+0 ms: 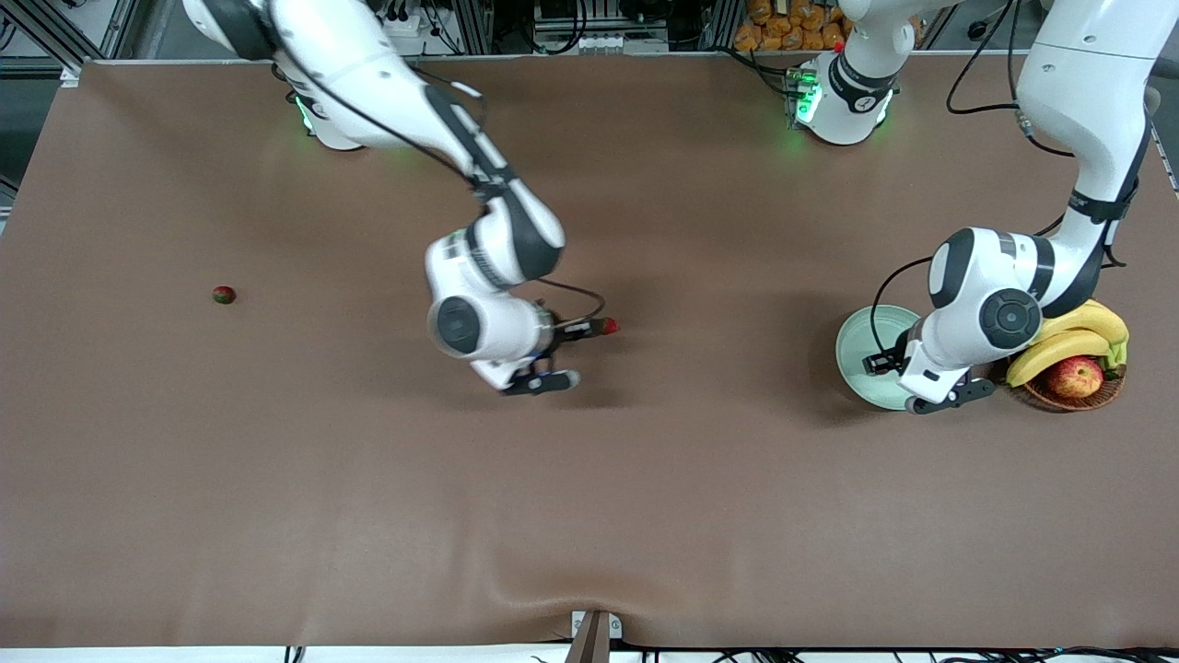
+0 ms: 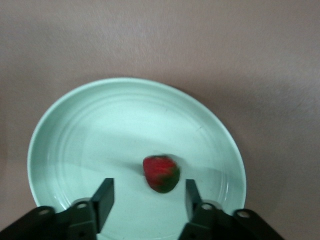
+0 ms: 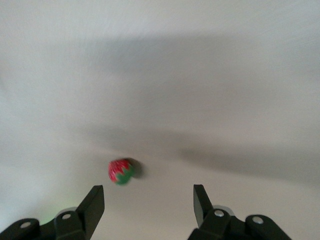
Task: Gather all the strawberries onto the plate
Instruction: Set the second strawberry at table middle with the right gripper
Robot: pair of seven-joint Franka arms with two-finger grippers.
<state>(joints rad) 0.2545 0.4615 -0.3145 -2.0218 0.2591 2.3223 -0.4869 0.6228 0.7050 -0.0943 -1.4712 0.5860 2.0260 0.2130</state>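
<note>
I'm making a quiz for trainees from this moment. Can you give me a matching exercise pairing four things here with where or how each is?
1. apple
2. lone strawberry
3. left gripper
4. right gripper

a. open over the plate, above the plated strawberry
b. in the basket beside the bananas
c. on the bare table, toward the right arm's end
d. open above the mid-table strawberry

Pairs: 1-b, 2-c, 3-a, 4-d

A broad counter [image 1: 589, 516] covered in brown matting, slightly wrinkled toward six o'clock, fills the view. Metal framing and cables [image 1: 562, 23] are seen along twelve o'clock. A small bracket [image 1: 594, 635] is fixed at six o'clock.
</note>
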